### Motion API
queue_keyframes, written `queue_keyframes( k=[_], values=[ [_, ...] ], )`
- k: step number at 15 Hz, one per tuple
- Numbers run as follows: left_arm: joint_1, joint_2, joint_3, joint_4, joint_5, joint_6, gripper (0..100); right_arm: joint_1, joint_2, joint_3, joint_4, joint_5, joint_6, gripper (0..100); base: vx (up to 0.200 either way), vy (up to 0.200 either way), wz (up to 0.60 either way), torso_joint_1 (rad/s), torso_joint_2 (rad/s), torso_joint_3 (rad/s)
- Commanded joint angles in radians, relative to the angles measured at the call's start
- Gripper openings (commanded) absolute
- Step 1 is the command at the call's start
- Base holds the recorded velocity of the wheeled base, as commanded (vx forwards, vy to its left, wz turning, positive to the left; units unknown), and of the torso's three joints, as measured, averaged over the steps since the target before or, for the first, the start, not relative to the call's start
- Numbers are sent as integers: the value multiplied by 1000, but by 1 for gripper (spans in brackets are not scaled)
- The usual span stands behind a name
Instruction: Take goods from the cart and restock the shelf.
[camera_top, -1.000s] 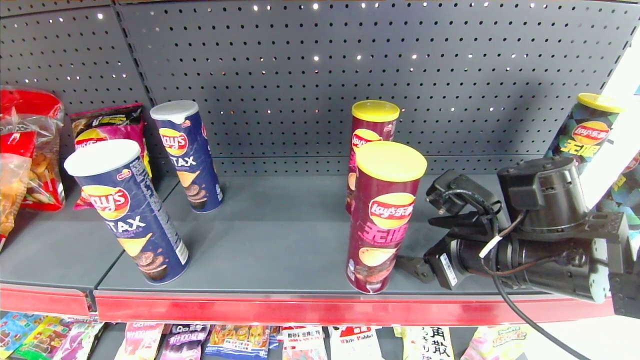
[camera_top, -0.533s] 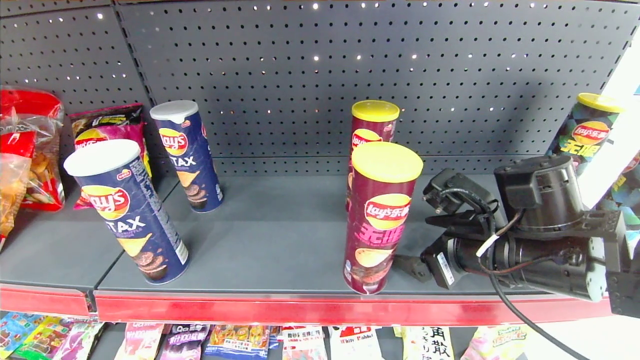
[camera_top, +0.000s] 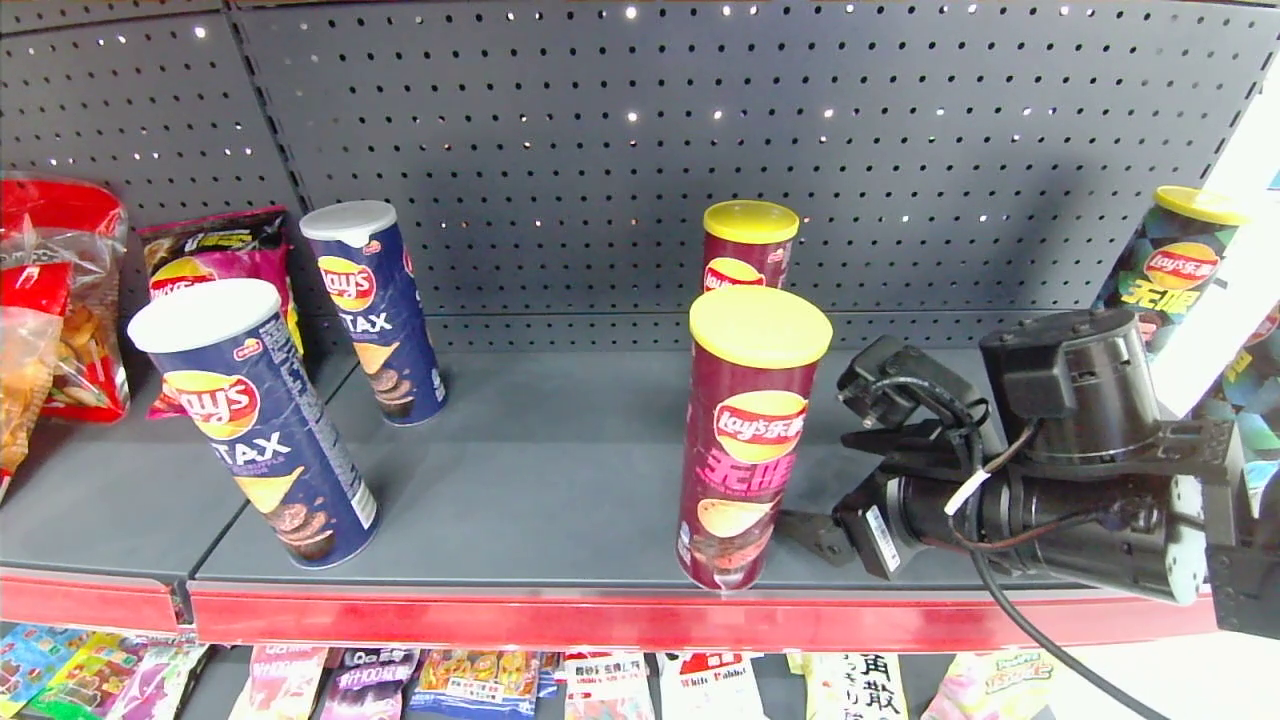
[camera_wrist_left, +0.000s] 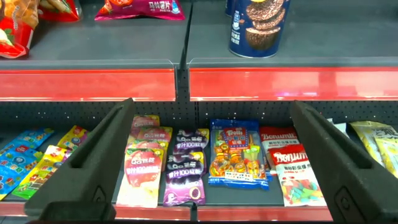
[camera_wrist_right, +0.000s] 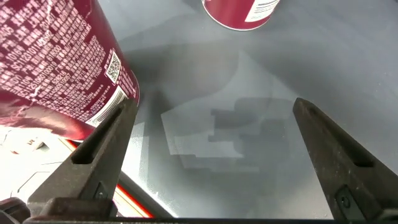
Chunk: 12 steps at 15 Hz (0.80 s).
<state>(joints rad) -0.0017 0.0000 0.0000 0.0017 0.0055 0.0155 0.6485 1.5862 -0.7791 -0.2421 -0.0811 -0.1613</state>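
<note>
Maroon can (camera_top: 745, 440) stands outside the span of the right claw (camera_wrist_right: 211, 109), against the outer face of one finger; contact looks likely but cannot be confirmed. The claw is spread wide and holds nothing: only bare shelf (camera_top: 560, 470) lies between its fingers.

Change over the last second: can and claw have both shifted toward the robot's left, and the can base has slid along the shelf just behind the red front lip (camera_top: 640, 620). Judgement: the can is already released, and the claw is nudging it sideways into line with the rear maroon can (camera_top: 750, 245), which stands beyond the claw tips. Placement is nearly complete.

Orientation: the long axis is vertical, yellow lid up, base flat on the shelf, label facing the aisle.

The left claw (camera_wrist_left: 208, 118) is wide open and empty
</note>
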Motion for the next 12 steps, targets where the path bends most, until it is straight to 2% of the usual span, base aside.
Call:
queue_keyframes(
  k=[1,5,12],
  values=[
    [0,0,0,0,1,0,100,0,0,0,0,0,0,100,0,0,0,0,0,0],
    [2,0,0,0,1,0,100,-9,-18,21,0,-2,0,100,0,0,0,0,0,0],
    [0,0,0,0,-1,0,100,-17,-403,210,1,-75,-11,100,0,0,0,0,0,0]
  ],
)
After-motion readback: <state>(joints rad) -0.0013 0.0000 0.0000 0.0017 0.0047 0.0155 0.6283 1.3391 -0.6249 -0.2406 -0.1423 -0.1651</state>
